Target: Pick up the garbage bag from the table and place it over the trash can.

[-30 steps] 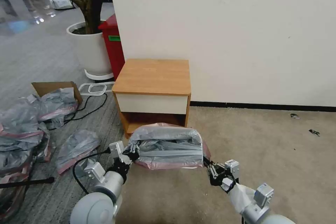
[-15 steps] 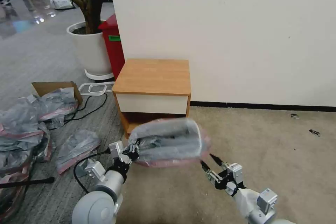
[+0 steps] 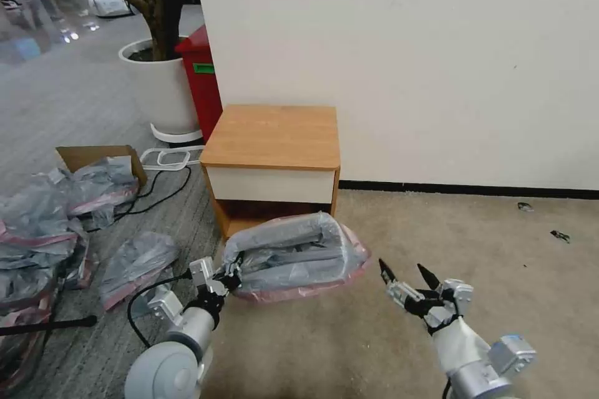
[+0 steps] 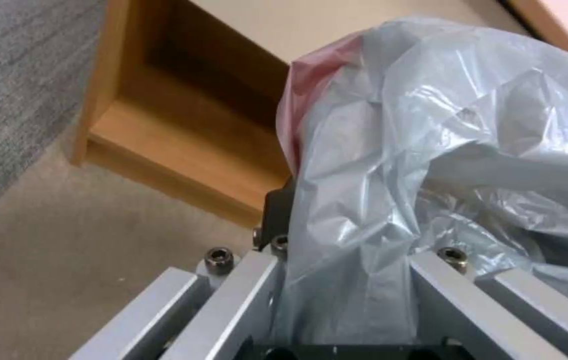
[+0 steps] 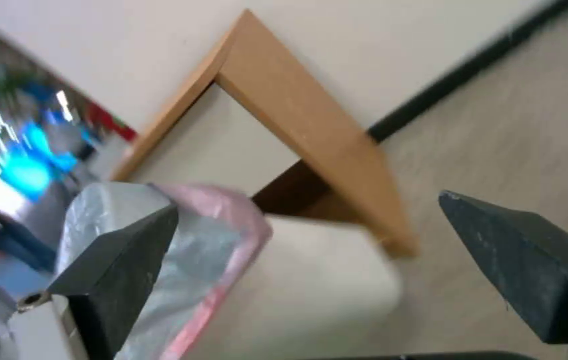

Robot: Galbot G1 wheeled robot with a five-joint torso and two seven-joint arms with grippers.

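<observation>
The left gripper (image 3: 232,274) is clamped on the crinkly translucent grey garbage bag (image 3: 296,255), draped over the cream trash can (image 5: 324,290) before the boxy wooden table (image 3: 271,137), while the right gripper (image 3: 405,275) hangs beside with fingers apart.

Bare beige carpet (image 3: 474,243) at right and lower centre of the head view leaves passing room. The nightstand (image 3: 272,162) blocks centre; heaped grey bags (image 3: 56,224), a black cable (image 3: 156,193) and a cardboard box (image 3: 93,156) crowd the left.
</observation>
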